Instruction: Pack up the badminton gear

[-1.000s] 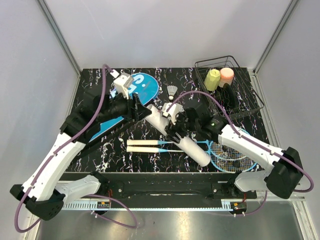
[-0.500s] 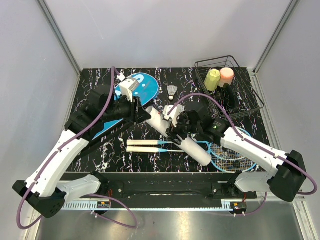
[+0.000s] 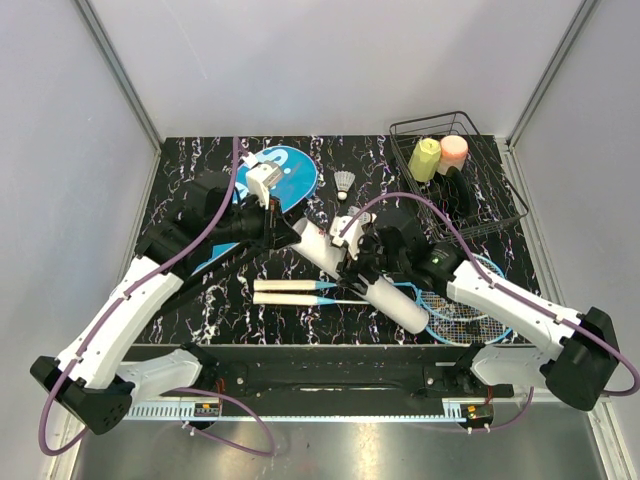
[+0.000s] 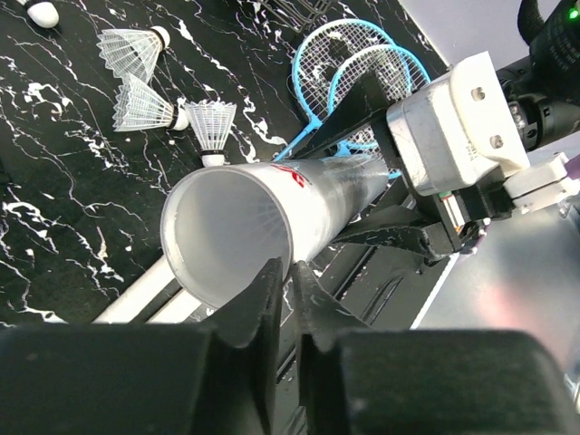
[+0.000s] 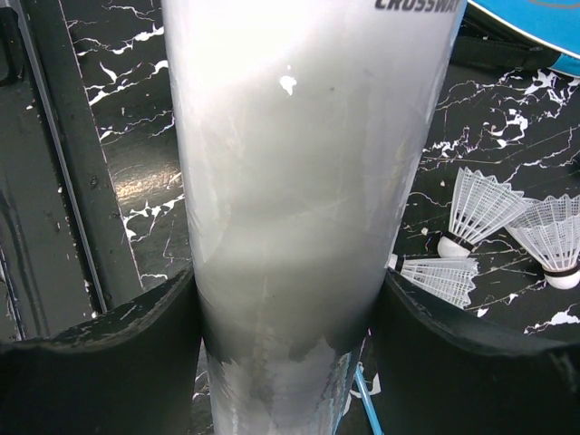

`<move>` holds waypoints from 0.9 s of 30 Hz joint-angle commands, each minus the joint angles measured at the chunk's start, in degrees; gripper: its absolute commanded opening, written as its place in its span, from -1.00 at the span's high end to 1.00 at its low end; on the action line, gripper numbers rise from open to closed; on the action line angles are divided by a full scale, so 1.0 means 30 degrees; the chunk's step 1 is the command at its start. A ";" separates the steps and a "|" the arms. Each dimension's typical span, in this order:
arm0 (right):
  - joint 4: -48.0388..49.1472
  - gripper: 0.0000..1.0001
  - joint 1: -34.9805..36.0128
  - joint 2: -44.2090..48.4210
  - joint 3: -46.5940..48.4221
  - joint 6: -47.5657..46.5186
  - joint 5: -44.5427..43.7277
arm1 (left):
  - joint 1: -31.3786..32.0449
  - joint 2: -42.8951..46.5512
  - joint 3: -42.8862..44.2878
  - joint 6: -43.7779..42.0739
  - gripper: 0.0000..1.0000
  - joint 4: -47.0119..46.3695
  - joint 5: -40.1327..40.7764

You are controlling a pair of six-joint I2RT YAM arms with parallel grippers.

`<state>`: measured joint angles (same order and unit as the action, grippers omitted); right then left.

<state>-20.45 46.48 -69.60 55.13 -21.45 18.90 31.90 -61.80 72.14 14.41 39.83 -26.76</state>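
Note:
The long white tube [image 3: 396,306] is held slanted above mid-table, and my right gripper [image 3: 362,268] is shut on its middle, the pads [image 5: 149,326] pressed to both sides of the tube [image 5: 299,181]. My left gripper [image 4: 290,272] has its fingers nearly together. Its tips sit at the rim of the tube's open mouth [image 4: 231,236]; whether they nip the rim I cannot tell. A faint feather pattern shows inside. Three shuttlecocks [image 4: 145,107] lie beside the tube, and another shuttlecock [image 3: 344,182] stands farther back. Two blue rackets [image 3: 455,305] lie at the front with their white handles [image 3: 285,291] pointing left. The blue cover [image 3: 290,172] lies at the back left.
A black wire basket [image 3: 500,215] stands at the back right with a yellow bottle [image 3: 424,158] and a pink bottle [image 3: 453,150] in it. The racket handles lie just in front of the tube. Grey walls close in the table on three sides.
My left gripper has sunk a little at the tube's open end while its jaws closed down. The right gripper has kept its hold on the tube.

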 commanded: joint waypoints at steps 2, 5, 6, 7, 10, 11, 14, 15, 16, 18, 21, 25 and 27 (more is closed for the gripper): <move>0.2772 -0.28 0.0298 0.0555 -0.0096 0.0031 -0.0525 | 0.0119 0.0004 -0.0228 -0.0351 0.96 -0.0271 -0.1744; 0.3094 -0.43 0.0385 0.0321 -0.0126 0.0236 -0.1432 | 0.0119 0.0268 -0.0316 -0.0498 1.00 -0.0095 -0.1742; 0.3153 -0.47 0.0386 0.0262 -0.0126 0.0295 -0.1609 | 0.0119 0.0326 -0.0374 -0.0440 1.00 -0.0094 -0.1772; 0.3212 -0.51 0.0415 0.0117 -0.0068 0.0324 -0.1930 | 0.0119 0.0530 -0.0461 -0.0411 1.00 -0.0094 -0.1772; 0.3592 -0.81 0.0620 -0.0205 0.0282 0.0618 -0.2605 | 0.0119 0.0707 -0.0550 -0.0322 1.00 -0.0182 -0.1831; 0.3622 -0.84 0.0823 -0.0294 0.0690 0.0734 -0.2868 | 0.0119 0.0737 -0.0521 -0.0264 1.00 -0.0153 -0.1889; 0.3564 -0.86 0.1059 -0.0850 0.1831 0.0881 -0.3573 | 0.0148 0.0795 -0.0521 -0.0148 1.00 -0.0153 -0.2152; 0.3477 -0.84 0.1263 -0.0997 0.2069 0.0823 -0.3661 | 0.0148 0.0795 -0.0492 -0.0118 1.00 -0.0153 -0.2211; 0.3447 -0.83 0.1381 -0.1259 0.2245 0.0736 -0.3807 | 0.0148 0.0853 -0.0463 -0.0059 1.00 -0.0124 -0.2212; 0.3563 -0.76 0.1789 -0.1495 0.2714 0.0501 -0.4361 | 0.0148 0.0912 -0.0433 -0.0030 1.00 -0.0095 -0.2386; 0.3534 -0.58 0.2259 -0.2052 0.3272 0.0209 -0.5680 | 0.0119 0.1088 -0.0404 -0.0117 1.00 0.0051 -0.2359; 0.4353 -0.08 0.2700 -0.1617 0.2280 -0.0552 -0.7292 | -0.0346 0.1905 -0.0170 -0.0264 1.00 0.0696 -0.0691; 0.5257 -0.03 0.2671 -0.1060 0.0758 -0.1430 -0.7295 | -0.1049 0.2492 -0.0227 0.0290 1.00 0.0523 -0.0716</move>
<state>-14.15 54.81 -75.57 60.62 -21.76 3.92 31.11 -58.41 70.72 13.13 40.62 -28.25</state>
